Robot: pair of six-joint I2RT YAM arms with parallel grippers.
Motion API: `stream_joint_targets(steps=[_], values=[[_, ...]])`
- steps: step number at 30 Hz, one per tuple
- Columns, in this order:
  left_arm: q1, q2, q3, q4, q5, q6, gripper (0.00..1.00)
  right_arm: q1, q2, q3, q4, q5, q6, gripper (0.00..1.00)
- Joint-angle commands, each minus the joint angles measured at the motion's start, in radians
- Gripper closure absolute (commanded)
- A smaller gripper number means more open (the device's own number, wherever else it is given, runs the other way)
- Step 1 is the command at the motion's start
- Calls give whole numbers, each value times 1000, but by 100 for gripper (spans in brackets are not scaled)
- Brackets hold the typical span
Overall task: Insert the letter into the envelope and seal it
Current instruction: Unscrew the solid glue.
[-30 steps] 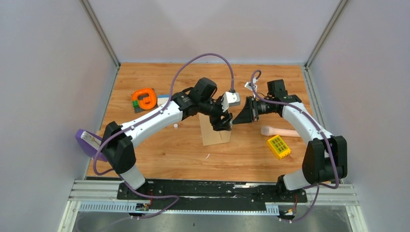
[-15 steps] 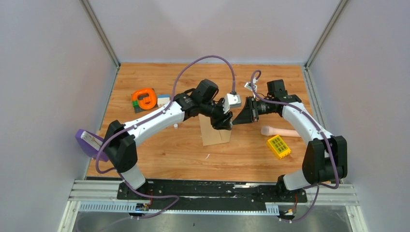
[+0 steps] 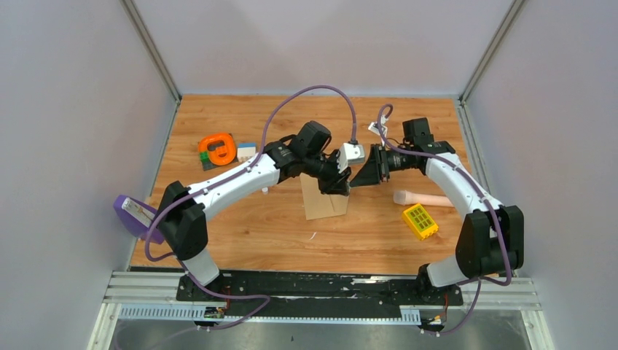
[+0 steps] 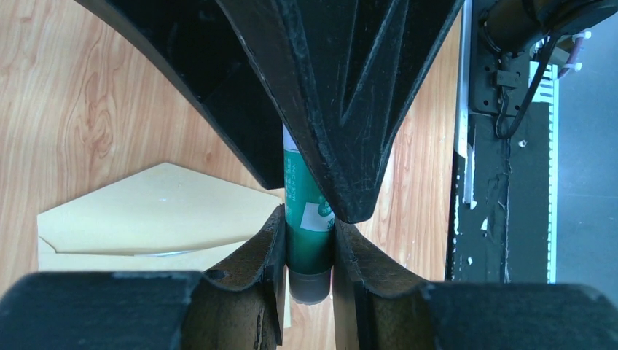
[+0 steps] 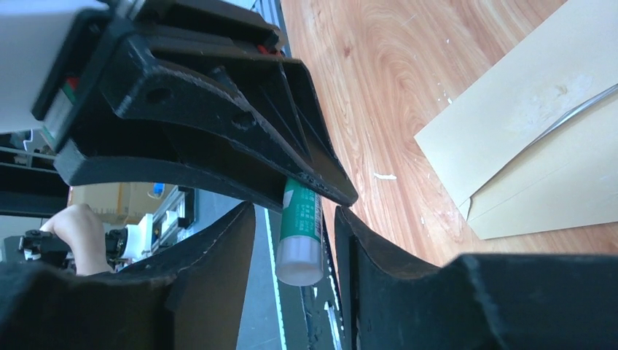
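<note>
The left end effector is pinching a green glue stick, its fingers pressed against both sides of the tube near the dark end. The white end of the stick sits between the fingers of the right end effector. Those fingers are spread, with a gap on each side of the stick. The tube carries a white label patch on the green. Its print is too blurred to read.

The two end effectors meet tip to tip above the bench. The envelope lies flat directly beneath them, its pointed flap showing beside the left fingers. A pale smear marks the brown paper. The letter cannot be made out apart from the envelope.

To the right of the right end effector and nearer the arm bases lies a yellow block. Well to the left of the left end effector sits an orange tape measure. No writing is legible on either.
</note>
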Motion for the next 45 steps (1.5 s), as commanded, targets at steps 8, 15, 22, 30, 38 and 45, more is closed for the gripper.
stream_joint_targets(steps=[8, 15, 22, 30, 38, 45], values=[[-8, -28, 6, 33, -119, 19, 99, -166, 12, 111, -109, -41, 69, 43], [-17, -25, -6, 71, -259, 32, 100, -167, 78, 86, -188, -55, 49, 46], [-46, -16, -10, 76, -314, 48, 100, -162, 166, 106, -193, -126, 90, 46], [-88, 16, 19, 56, -339, 54, 100, -130, 223, 119, -194, -139, 96, 56], [-95, 29, 26, 51, -343, 57, 100, -127, 210, 114, -196, -147, 83, 77], [-95, 21, 24, 47, -319, 43, 100, -128, 184, 125, -217, -117, 38, 84]])
